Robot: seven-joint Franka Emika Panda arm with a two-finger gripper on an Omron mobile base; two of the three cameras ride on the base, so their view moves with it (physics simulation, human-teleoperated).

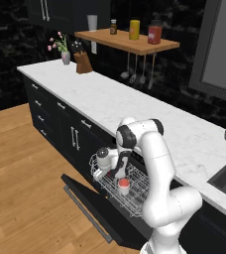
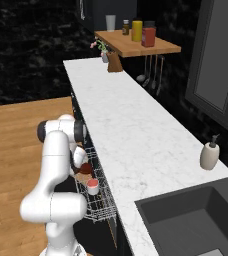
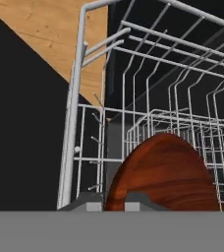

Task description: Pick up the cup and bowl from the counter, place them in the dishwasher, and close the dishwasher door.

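Down in the pulled-out white rack [image 1: 135,196] of the dishwasher [image 1: 112,211], the gripper [image 3: 115,203] pinches narrowly on the rim of the reddish-brown bowl [image 3: 165,172], while the cup [image 1: 124,186] stands upright in the rack just beside it, over the dropped door [image 1: 92,206].
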